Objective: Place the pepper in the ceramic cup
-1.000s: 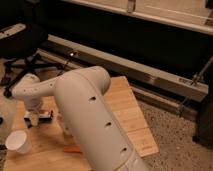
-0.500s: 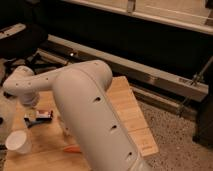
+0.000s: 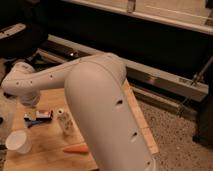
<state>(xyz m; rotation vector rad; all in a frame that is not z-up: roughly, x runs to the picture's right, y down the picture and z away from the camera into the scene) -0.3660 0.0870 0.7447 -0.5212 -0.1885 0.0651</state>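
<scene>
The orange-red pepper (image 3: 76, 148) lies flat on the wooden table (image 3: 50, 159), near its front edge, just left of my arm's big white link. The white ceramic cup (image 3: 19, 141) stands upright at the table's front left corner, left of the pepper. My gripper (image 3: 30, 101) hangs at the end of the white arm over the table's far left part, above the blue-and-orange packet (image 3: 39, 115). It is behind the cup and apart from the pepper. Nothing shows in its grasp.
A small clear bottle with a white cap (image 3: 64, 121) stands between the packet and the pepper. My arm's large link (image 3: 107, 115) covers the table's right half. A metal rail (image 3: 160, 77) runs along the floor behind. A dark chair (image 3: 15, 35) is at the far left.
The arm's large link has shifted to the right, uncovering the bottle and the pepper. The gripper has shifted slightly left and up. The cup and packet have not moved.
</scene>
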